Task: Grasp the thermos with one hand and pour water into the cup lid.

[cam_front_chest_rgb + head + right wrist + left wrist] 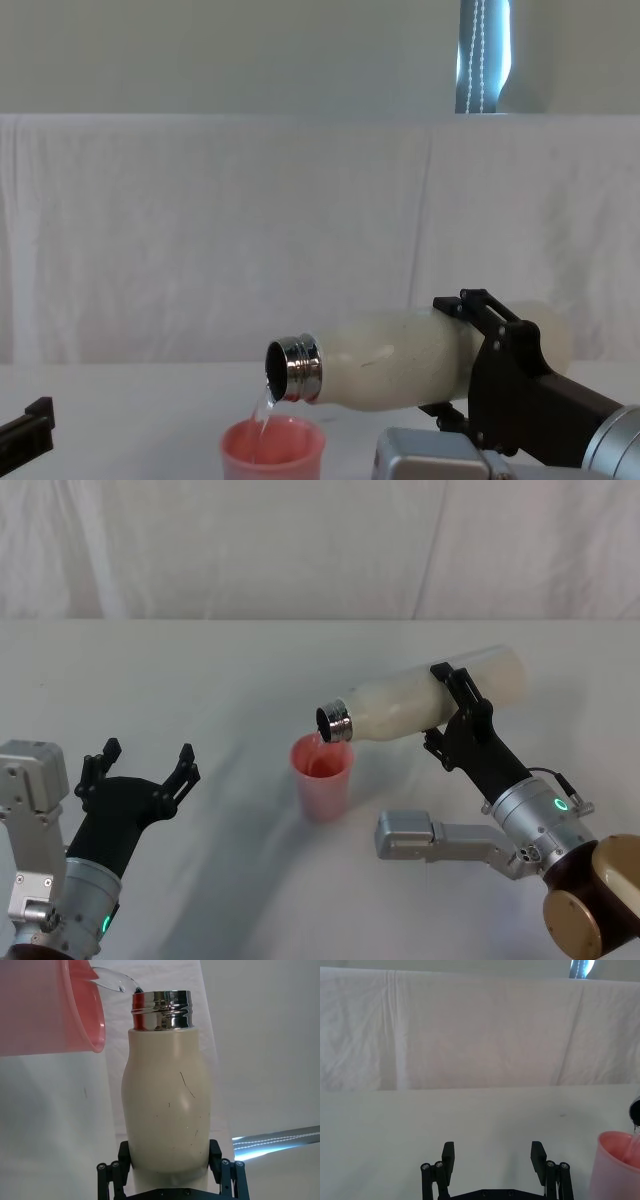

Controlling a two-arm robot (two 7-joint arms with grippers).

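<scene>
Black fingers of the left gripper (pixel 135 763) stand spread and empty, well apart from the cup (pixel 322 776). One pink cup stands upright on the table (pixel 220 680). One cream bottle (pixel 430 706) lies almost level above it, neck over the rim, water running in. The right gripper (pixel 455 715) clamps its body.
</scene>
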